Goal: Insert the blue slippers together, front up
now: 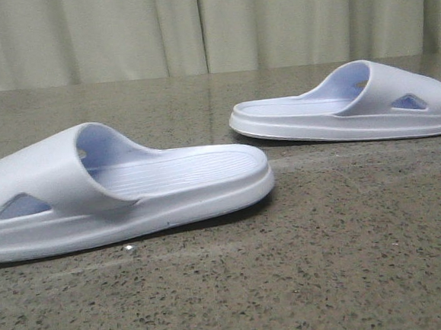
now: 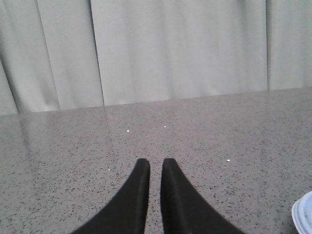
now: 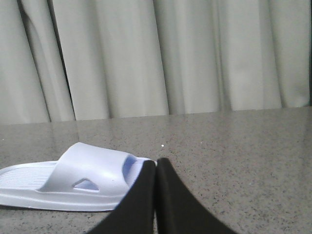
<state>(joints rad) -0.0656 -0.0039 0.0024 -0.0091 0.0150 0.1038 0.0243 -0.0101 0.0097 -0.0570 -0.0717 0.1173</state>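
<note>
Two pale blue slippers lie apart, soles down, on the speckled stone table [image 1: 347,224]. The near slipper [image 1: 61,177] is at the front left, its toe end towards the left. The far slipper [image 1: 383,91] is at the back right, its toe end towards the right. My left gripper [image 2: 155,163] is shut but for a narrow slit and holds nothing; a bit of a slipper [image 2: 304,219] shows at the frame's edge. My right gripper [image 3: 156,162] is shut and empty, with a slipper [image 3: 92,175] lying just beyond its fingers. Neither gripper shows in the front view.
A pale pleated curtain [image 1: 209,24] hangs behind the far edge of the table. Bare table surface [image 1: 200,98] lies between the two slippers.
</note>
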